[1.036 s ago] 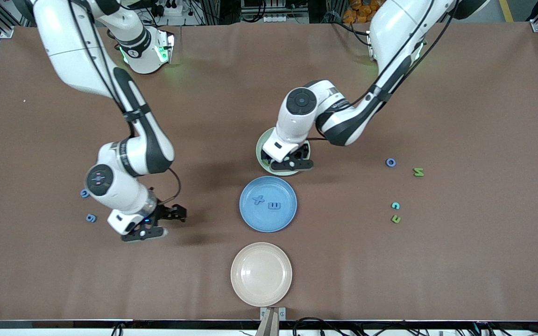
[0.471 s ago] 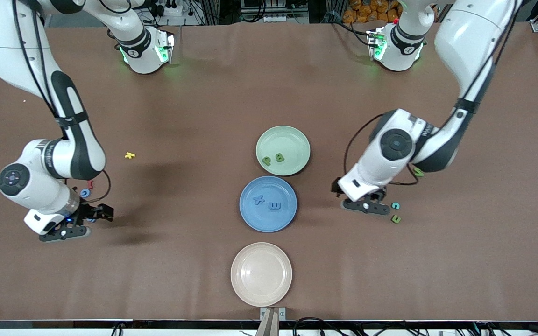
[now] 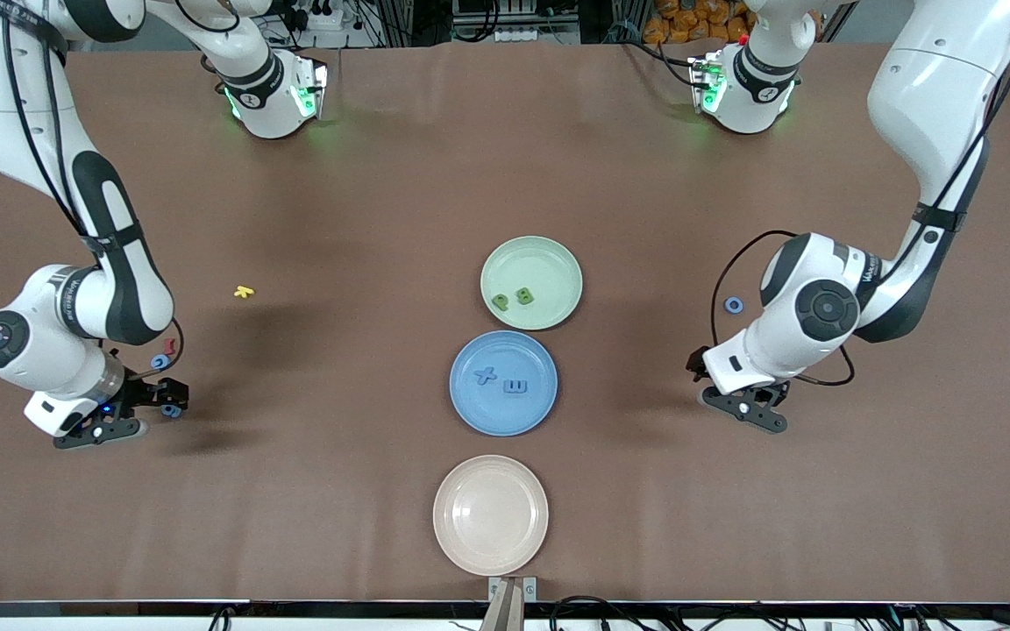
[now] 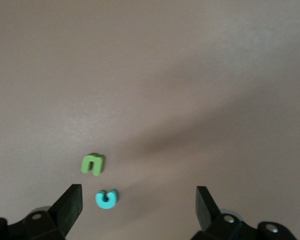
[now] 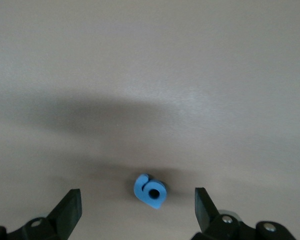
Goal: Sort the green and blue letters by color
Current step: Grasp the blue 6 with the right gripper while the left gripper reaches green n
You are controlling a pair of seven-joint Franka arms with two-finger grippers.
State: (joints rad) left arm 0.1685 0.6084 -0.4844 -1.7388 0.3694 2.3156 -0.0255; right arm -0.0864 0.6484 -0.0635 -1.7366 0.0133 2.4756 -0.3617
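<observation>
Letters in blue and green are half sorted: two green ones (image 3: 512, 299) lie on the green plate (image 3: 558, 263) and two blue ones (image 3: 500, 380) on the blue plate (image 3: 505, 421), while the pale plate (image 3: 491, 552) nearest the front camera holds nothing

Each arm hangs low over a stray cluster at its own end of the table, jaws spread wide and holding nothing. The right gripper (image 3: 119, 419) is down beside a blue letter (image 5: 150, 190) shaped like a 6; in the right wrist view that letter sits on the cloth midway between the two fingertips, just ahead of them, so a straight drop looks likely to bracket it. A second blue letter (image 3: 159, 361) and a dark red one (image 3: 170, 347) lie close by, slightly farther from the front camera, and a yellow one (image 3: 244, 292) lies farther still, toward the table's middle

The left gripper (image 3: 746, 405) covers its own targets from the front camera, but the left wrist view shows a green letter (image 4: 92, 164) and a teal letter (image 4: 106, 198) one behind the other, both off-centre, close to one fingertip rather than between the pair. Judged from that, the left gripper needs a sideways shift before closing, and the two pieces lie near enough together that a careless pinch could catch both. A blue ring letter (image 3: 734, 305) lies apart from the gripper, farther from the front camera
</observation>
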